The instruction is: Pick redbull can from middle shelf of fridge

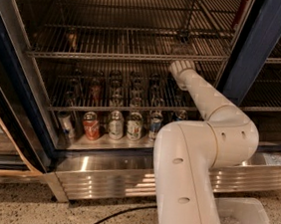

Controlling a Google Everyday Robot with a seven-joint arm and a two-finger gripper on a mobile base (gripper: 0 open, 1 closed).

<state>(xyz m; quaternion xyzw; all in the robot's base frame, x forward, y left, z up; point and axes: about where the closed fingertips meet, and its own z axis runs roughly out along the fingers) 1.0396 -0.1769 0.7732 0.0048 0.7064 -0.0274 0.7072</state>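
Dim wire racks fill the background inside the fridge, whose navy frame rises above a ribbed steel base panel and a speckled floor. The redbull can shows only as a small, shadowed shape standing on the right part of the worktop, the wide middle wire shelf with the thicker front rail. Its markings are too dark to read. On the right part of the same worktop, right at the can, the tool appears as a dark form just beyond the arm's pale ribbed wrist, close beside a vertical rod. Whether the tool is apart or together cannot be told. The white arm climbs from the lower foreground, bends at a rounded elbow on the right, and slants up and left to the front rail. One rack lower, rows of dark drink containers stand close together. On the fridge floor in front of them, a row of cans includes a red cola can with paler cans to its right. A black cable lies on the floor, and a translucent bin sits at the lower right beside the arm.
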